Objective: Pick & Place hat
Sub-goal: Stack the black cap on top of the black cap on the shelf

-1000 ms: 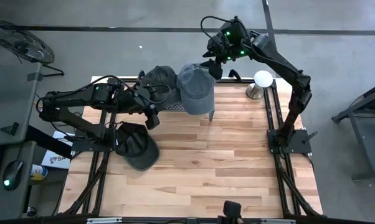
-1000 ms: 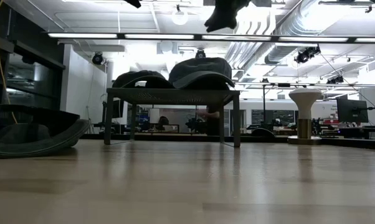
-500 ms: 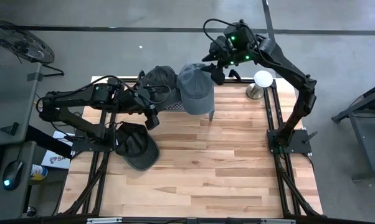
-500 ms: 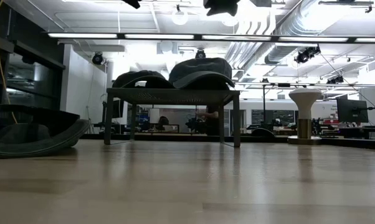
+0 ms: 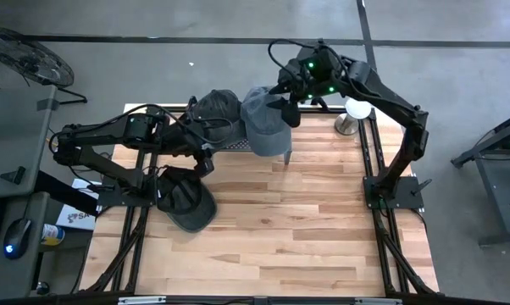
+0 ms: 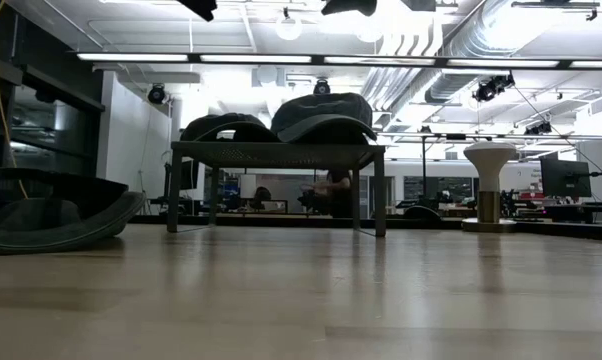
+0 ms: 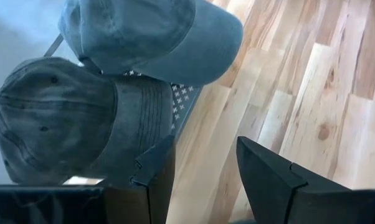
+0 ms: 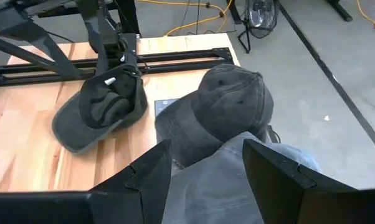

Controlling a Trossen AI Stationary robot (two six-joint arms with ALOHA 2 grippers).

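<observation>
A small mesh-topped rack point(image 5: 238, 142) point(image 6: 276, 150) stands at the table's far side. A dark grey cap point(image 5: 217, 108) point(image 7: 56, 118) point(image 8: 231, 102) and a blue-grey cap point(image 5: 266, 123) point(image 7: 150, 34) point(image 6: 321, 112) rest on its top, side by side. A third dark cap point(image 5: 187, 196) point(image 8: 100, 112) point(image 6: 51, 215) lies crown down on the table, near the left edge. My right gripper point(image 5: 288, 107) point(image 8: 206, 158) hovers open above the blue-grey cap's far side. My left gripper point(image 5: 205, 161) point(image 7: 203, 165) is open in the air, just near of the rack and above the upturned cap.
A white mushroom-shaped stand point(image 5: 356, 110) point(image 6: 488, 185) sits at the table's far right corner. Bare wood planks point(image 5: 306, 220) fill the middle, near and right parts of the table. Black frame rails point(image 5: 378, 195) run along both sides.
My right gripper has risen, almost leaving the top of the low view, and has drifted toward the table's near-left, over the blue-grey cap. It stays open. The caps have not moved.
</observation>
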